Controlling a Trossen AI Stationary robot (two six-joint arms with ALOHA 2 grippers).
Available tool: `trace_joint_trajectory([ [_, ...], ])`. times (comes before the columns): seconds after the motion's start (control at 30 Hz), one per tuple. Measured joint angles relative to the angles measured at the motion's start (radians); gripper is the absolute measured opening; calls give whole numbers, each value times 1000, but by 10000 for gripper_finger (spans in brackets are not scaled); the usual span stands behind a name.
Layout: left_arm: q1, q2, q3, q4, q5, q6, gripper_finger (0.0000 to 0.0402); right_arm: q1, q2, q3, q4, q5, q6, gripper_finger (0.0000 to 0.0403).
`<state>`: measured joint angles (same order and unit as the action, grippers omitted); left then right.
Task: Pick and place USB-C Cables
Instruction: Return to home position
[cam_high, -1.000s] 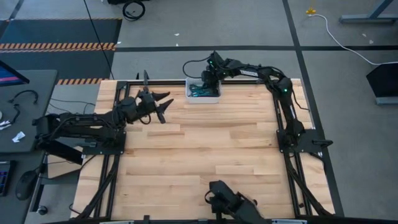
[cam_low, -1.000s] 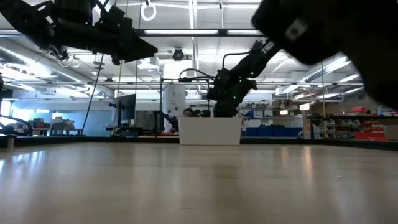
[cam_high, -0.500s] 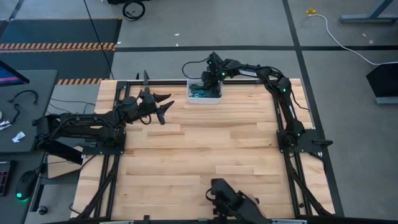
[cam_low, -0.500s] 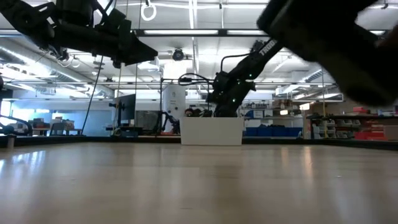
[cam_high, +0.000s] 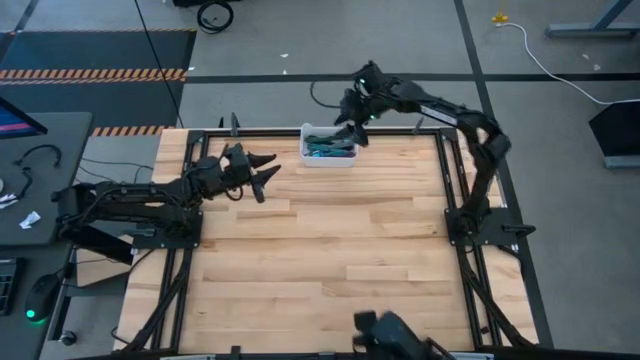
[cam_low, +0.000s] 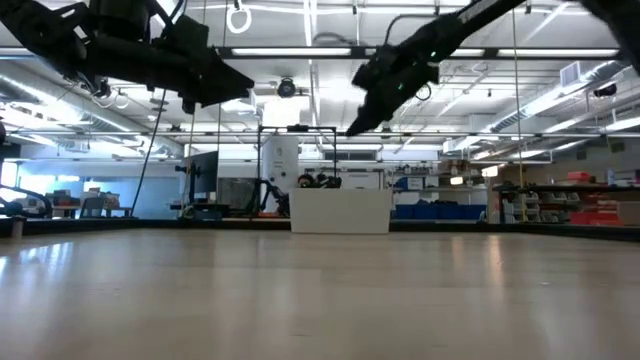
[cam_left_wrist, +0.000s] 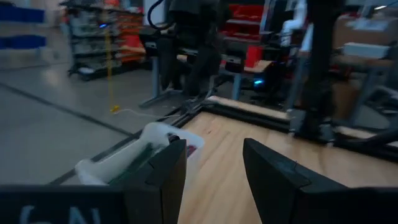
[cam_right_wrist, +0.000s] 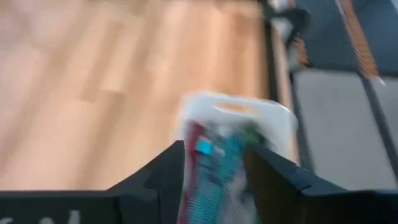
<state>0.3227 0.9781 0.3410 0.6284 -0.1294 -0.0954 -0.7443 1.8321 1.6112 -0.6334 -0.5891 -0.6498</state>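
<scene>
Across the middle of the scene stretches the pale wooden surface (cam_high: 330, 240), with bare planks over nearly all of it. The right arm (cam_high: 430, 102) rises from its base at the surface's edge and bends over the far side. The left arm (cam_high: 130, 205) waits raised along its own side.

Just under the right end effector (cam_high: 352, 122), and a little ahead of it, sits a white bin (cam_high: 305, 157), close to the far edge of the surface. Seen from table height, this end effector hangs well above the bin's rim and touches nothing. Its two dark fingers (cam_right_wrist: 155, 180) stand apart and carry nothing, and the bin's contents show through the gap between them.

The left end effector (cam_high: 264, 174) hovers above the planks. The bin lies ahead of it and off to one side, clearly apart from it. Its fingers (cam_left_wrist: 273, 180) are also partly open, and they are empty.

The USB-C Cables (cam_high: 325, 148) lie inside the bin, below the right end effector. They form a loose heap of teal, green and dark red strands, packed so closely that single bundles cannot be counted. From the left wrist, a dark green strand and a reddish one show above the bin's near wall.
</scene>
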Motion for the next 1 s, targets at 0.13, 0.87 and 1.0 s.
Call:
trace_joint_trajectory([
  [0.13, -33, -49, 0, 1, 26, 2, 164, 23, -180, -184, 77, -55, 38, 144],
  [0.87, -120, -676, -60, -430, 237, 133, 164, 133, -1237, -1256, 828, -119, 749, 101],
  [1.0, -120, -724, -164, -339, 236, 109, 164, 141, -1332, -1362, 906, -129, 827, 101],
])
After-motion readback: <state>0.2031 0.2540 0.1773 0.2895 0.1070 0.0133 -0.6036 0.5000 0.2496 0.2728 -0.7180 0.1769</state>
